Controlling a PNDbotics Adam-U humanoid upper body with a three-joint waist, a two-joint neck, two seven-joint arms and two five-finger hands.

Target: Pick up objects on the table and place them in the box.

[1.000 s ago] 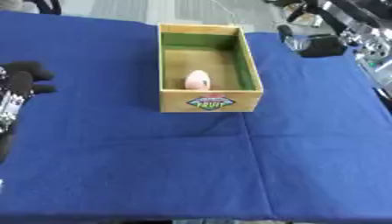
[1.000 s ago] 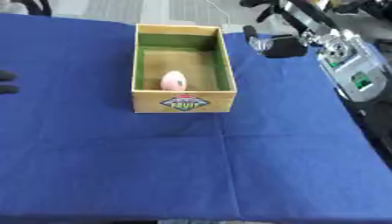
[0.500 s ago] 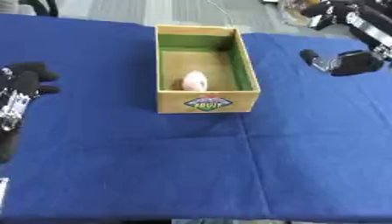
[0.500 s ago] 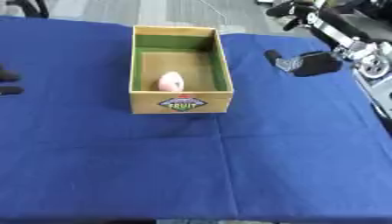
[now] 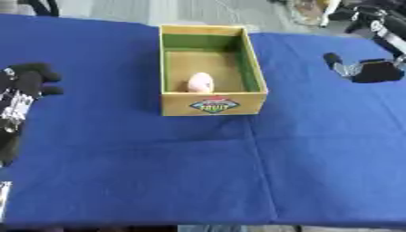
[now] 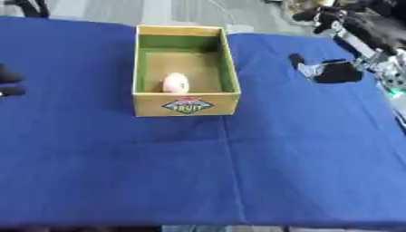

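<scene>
A wooden box (image 5: 213,104) with green inner walls and a fruit label on its front stands at the middle back of the blue table. A pale pink rounded object (image 5: 200,83) lies inside it near the front wall. My right hand (image 6: 326,71) hovers over the cloth to the right of the box, holding nothing that I can see; its fingers are blurred. My left hand (image 5: 26,81) hovers at the left edge, fingers curled and empty, well apart from the box.
The blue cloth (image 5: 198,167) covers the whole table, its front edge near the bottom of the view. Floor and dark equipment (image 6: 361,18) lie beyond the far right corner.
My right hand has moved farther to the right of the box. The camera has shifted slightly. The pink object stays in the box.
</scene>
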